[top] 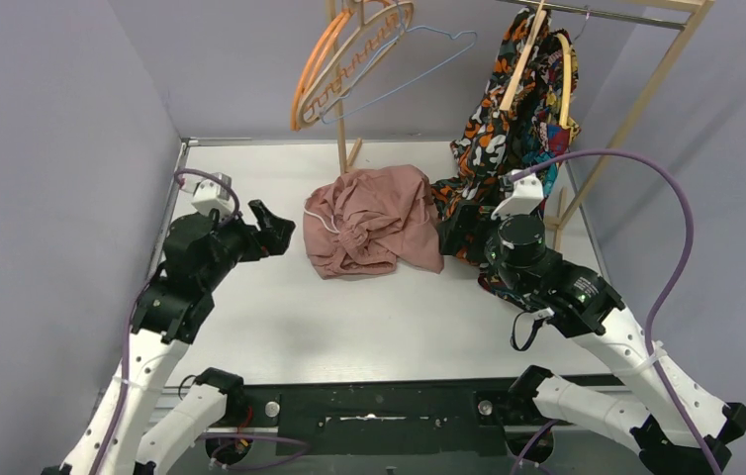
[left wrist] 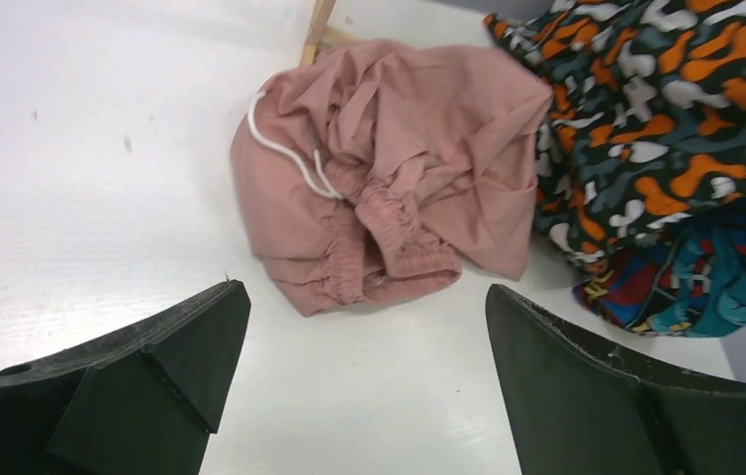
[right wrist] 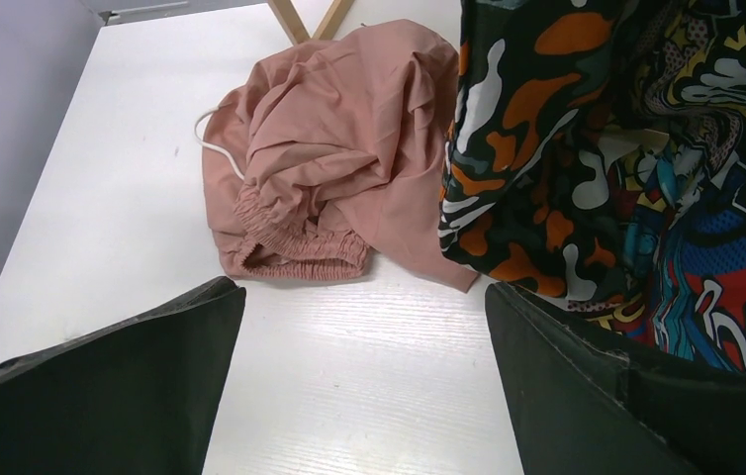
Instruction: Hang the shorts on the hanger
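Note:
The dusty-pink shorts (top: 372, 220) lie crumpled on the white table, waistband and white drawstring toward the left; they also show in the left wrist view (left wrist: 389, 168) and the right wrist view (right wrist: 334, 158). The light-blue wire hanger (top: 426, 57) hangs on the rack at the back, above and behind the shorts. My left gripper (top: 272, 226) is open and empty just left of the shorts; its view (left wrist: 364, 336) shows bare table between the jaws. My right gripper (top: 453, 230) is open and empty at the shorts' right edge (right wrist: 364, 336).
A multicoloured patterned garment (top: 508, 109) hangs from a wooden hanger at the back right and drapes onto the table beside my right gripper. An orange plastic hanger (top: 312, 74) and a pale wooden hanger (top: 369, 45) hang by the blue one. Grey walls close both sides.

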### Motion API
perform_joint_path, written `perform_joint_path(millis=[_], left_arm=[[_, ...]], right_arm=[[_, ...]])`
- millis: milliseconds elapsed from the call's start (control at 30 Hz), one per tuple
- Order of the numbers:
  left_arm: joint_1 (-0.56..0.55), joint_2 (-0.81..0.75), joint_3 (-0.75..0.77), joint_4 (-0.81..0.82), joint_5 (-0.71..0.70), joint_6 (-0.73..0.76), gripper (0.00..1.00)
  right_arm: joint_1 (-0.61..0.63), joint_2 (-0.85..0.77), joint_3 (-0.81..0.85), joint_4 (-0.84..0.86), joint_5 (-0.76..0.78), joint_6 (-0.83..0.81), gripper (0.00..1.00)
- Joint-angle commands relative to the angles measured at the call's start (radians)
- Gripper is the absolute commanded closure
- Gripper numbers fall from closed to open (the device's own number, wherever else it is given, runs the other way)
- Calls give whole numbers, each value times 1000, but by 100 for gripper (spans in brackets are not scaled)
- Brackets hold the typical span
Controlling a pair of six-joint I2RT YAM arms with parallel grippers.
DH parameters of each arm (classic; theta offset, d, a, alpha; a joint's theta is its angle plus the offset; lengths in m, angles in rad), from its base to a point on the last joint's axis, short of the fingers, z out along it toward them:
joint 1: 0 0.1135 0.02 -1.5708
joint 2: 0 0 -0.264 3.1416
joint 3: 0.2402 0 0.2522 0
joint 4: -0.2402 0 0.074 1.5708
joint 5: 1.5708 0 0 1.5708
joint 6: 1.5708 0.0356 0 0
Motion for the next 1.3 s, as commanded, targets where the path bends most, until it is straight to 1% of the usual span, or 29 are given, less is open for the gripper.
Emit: perform_joint_path(millis=[0,200,333,367,433,500,533,600,700,767,867,933,1000,1033,1067,1133,1167,1267], left_arm=[[6,116,-45,86,-42,43,9],[5,275,-149,332,-36,69,9],[8,431,-209,504,-9,66,9],[15,476,-199,507,-9,63,9],[42,562,-134,459,46,54,9],[44,644,-108,439,43,71,9],[51,682,-100,436,64,63,9],[63,775,-81,423,112,26,9],[53,867,-66,434,200,-3,12],[41,910,-38,435,267,-15,13],[24,930,-19,462,303,-20,22],[25,910,-29,498,316,-72,29],[17,872,-34,532,355,-79,32],[6,852,-41,534,327,-72,34],[-6,839,-40,504,270,-62,34],[-9,842,2,366,241,-49,35],[-13,842,13,314,231,-49,35],[-39,800,-34,324,201,-66,32]], right_arm=[[7,22,14,23,32,-3,2],[7,34,-1,38,41,-11,2],[7,36,-16,74,36,-23,2],[7,31,-37,90,43,-18,2],[5,21,-56,92,60,46,2],[5,18,-44,90,35,41,2],[6,16,-33,93,27,33,2],[4,17,1,90,39,37,2],[4,26,35,86,54,57,3],[3,33,26,106,44,78,2],[4,36,-44,170,3,63,2],[6,33,-116,190,15,84,1],[7,16,-185,216,24,105,1],[8,1,-217,230,25,120,1],[8,-13,-234,226,29,153,0],[8,-38,-238,186,30,213,1],[8,-47,-232,171,16,215,0],[9,-62,-196,109,-21,191,1]])
